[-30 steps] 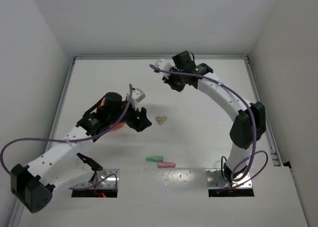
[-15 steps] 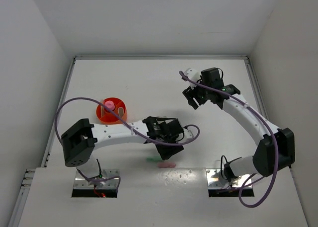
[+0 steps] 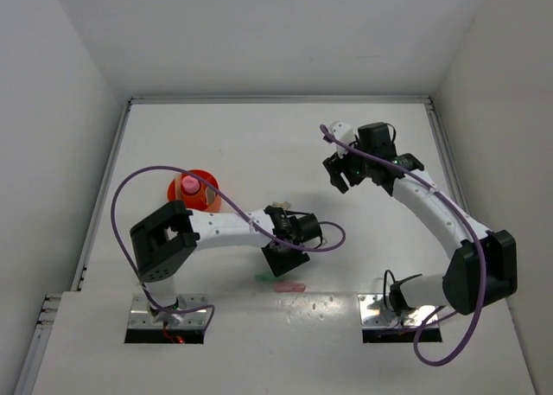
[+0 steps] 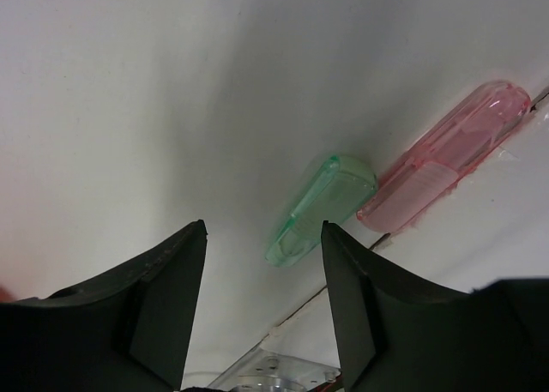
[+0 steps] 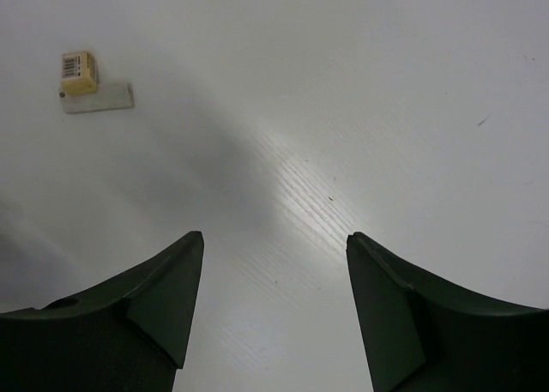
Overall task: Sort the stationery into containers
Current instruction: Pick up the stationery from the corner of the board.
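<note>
In the left wrist view a clear green bar and a clear pink bar lie side by side on the white table. My left gripper is open just short of the green bar's near end, touching nothing. From above, the left gripper hangs over the green bar, with the pink bar beside it. The round orange tub holds a pink-capped piece. My right gripper is open and empty. A small beige block lies far ahead to its left.
The left arm's purple cable loops over the tub's left side. The right gripper hovers at mid-right. The table's front seam and the metal base plates run just on the near side of the two bars. White walls close in the table.
My left arm has swung from the tub across to the front centre and lowered over the green bar. My right arm has drawn back from the far centre toward the right.
</note>
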{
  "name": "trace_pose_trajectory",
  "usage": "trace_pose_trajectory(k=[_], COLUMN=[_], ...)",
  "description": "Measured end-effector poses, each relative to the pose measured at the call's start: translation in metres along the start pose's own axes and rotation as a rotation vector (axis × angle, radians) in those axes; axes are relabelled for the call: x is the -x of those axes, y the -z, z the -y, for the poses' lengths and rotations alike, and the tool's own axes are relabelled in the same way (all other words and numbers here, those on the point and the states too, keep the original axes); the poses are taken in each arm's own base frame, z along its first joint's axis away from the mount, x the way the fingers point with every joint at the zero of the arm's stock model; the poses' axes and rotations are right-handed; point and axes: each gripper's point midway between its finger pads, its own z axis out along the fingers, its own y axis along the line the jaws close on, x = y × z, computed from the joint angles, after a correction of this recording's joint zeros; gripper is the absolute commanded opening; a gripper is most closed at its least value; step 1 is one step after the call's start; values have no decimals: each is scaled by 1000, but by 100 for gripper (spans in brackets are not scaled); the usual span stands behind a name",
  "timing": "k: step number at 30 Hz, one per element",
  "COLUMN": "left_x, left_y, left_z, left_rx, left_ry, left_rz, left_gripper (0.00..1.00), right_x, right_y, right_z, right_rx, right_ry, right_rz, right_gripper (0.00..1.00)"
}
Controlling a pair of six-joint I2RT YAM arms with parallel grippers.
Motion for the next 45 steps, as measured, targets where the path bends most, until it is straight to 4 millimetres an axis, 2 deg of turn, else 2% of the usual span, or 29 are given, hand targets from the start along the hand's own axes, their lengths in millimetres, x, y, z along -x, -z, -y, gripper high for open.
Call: trace_pose_trajectory(k=[6, 13, 20, 30, 37, 40, 41, 45], left_x=[-2, -5, -28, -29, -39, -42, -41, -41], left_y=[-1, -2, -8, -9, -24, -24, -24, -24], left_z=[1, 7, 11, 12, 15, 14, 14, 15], left_rx=[-7, -43, -46, -51, -59, -57, -57, -59], left_ry=[-8, -13, -13, -10, -15, -18, -18, -20], left_rz=[-10, -18, -87, -93, -156, -177, -178, -181], left_gripper=[56, 59, 60, 60, 58, 50, 42, 29], right_x=[1, 1, 2, 1, 2, 4, 5, 6], right_y=[3, 4, 4, 4, 7, 11, 12, 15], right_z=[2, 2, 1, 2, 4, 6, 6, 7], right_rx=[2, 8, 25, 33, 31, 24, 22, 21], right_ry=[-7, -12, -17, -25, -30, -32, -31, -33], right_rz=[16, 20, 27, 32, 39, 51, 56, 65], right_gripper=[68, 68, 68, 68, 68, 68, 68, 68])
